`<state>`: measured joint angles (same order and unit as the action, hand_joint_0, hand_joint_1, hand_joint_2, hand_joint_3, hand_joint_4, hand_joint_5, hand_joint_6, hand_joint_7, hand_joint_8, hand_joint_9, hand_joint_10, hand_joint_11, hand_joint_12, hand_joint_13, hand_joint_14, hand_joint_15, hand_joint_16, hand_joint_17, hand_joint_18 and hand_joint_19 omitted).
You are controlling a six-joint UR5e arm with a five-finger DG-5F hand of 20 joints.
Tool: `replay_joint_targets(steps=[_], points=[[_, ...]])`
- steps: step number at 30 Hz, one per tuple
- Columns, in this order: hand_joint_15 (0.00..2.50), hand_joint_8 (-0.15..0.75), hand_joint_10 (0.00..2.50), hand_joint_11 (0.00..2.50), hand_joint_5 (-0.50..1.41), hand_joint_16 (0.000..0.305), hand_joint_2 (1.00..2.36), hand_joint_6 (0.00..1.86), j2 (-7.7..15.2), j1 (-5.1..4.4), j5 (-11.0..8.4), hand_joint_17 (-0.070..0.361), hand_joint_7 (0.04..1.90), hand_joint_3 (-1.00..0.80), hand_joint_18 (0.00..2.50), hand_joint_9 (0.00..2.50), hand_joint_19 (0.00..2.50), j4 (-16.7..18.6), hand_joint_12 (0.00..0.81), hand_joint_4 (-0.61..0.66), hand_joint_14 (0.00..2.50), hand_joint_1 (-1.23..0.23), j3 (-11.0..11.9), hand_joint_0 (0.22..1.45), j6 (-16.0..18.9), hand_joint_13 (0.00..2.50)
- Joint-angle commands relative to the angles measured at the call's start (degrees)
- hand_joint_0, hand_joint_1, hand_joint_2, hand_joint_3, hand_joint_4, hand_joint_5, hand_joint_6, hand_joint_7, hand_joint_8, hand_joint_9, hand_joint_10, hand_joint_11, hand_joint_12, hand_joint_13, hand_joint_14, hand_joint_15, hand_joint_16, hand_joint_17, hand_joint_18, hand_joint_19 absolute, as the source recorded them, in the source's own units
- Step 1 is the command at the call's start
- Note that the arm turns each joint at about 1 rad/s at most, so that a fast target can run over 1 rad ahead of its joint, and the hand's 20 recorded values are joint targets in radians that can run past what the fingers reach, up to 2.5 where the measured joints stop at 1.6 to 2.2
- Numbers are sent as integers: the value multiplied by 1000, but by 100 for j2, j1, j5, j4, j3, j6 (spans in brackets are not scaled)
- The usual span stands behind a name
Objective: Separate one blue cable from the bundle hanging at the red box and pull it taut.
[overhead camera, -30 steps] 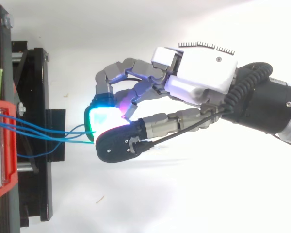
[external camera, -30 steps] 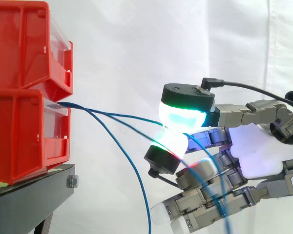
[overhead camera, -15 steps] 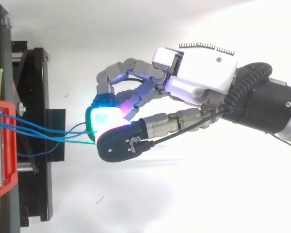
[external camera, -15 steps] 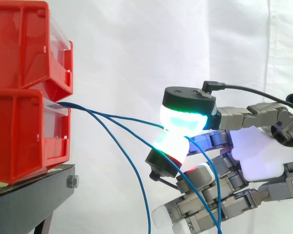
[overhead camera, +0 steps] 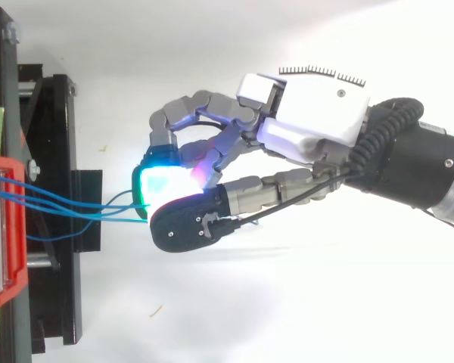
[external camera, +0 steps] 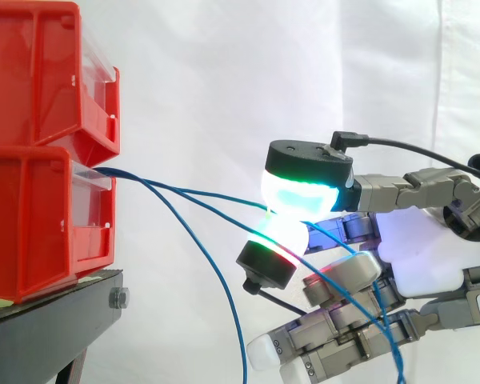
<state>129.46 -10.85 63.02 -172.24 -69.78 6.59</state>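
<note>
Because the bundle (external camera: 124, 175) is anchored at the front lip of the lower of two stacked red bins (external camera: 40, 208), which sit on a black stand (external camera: 48, 312) at the left edge of the side view, every strand fans out rightward from that one spot. The top strand, the cable (external camera: 204, 193) in hand, runs almost level toward the frame's centre with only a faint bow, so I judge it drawn out but not quite taut. Below it a second strand (external camera: 216, 214) slopes down across the centre and crosses in front of the lower fingers to the lower right. A third strand (external camera: 224, 294) droops steeply to the bottom edge. Both hang slack, which suggests the one cable is already parted from them.

Right of centre the hand (external camera: 424, 256) is closed in a pinch. Two glowing pads (external camera: 292, 196), one above and one below, meet on the cable where it arrives. The other fingers curl loosely beneath, and I cannot tell that they grip anything. The pinch sits well apart from the bins, likely so that a pull toward the right edge loads only this strand.

In the top view the strands leave the bin at the left edge, cross the stand and converge on the lit pads left of centre, with the palm at upper right. A white curtain (external camera: 224, 72) backs it all. A further draw rightward should take out the sag, and the risk is the thin cable slipping between the pads.
</note>
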Motion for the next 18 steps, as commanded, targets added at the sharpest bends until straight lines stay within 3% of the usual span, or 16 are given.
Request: replay_joint_targets(steps=[1,6,13,18], points=[[458,290,658,1559,-190,32,1024,940,0,3,0,73,1327,-86,507,1068,186,-3,307,-253,18,-753,0,675,0,669],[490,290,936,1515,-190,32,1025,941,0,-5,0,73,1316,-82,508,1028,196,6,311,-252,19,-752,0,674,0,687],[646,286,1778,1281,-190,32,1026,941,0,3,0,73,1313,-81,510,923,197,6,317,-254,23,-751,0,674,0,747],[751,289,1847,1309,-190,32,1025,941,0,-5,0,72,1315,-84,514,891,208,6,316,-253,24,-752,0,676,0,790]])
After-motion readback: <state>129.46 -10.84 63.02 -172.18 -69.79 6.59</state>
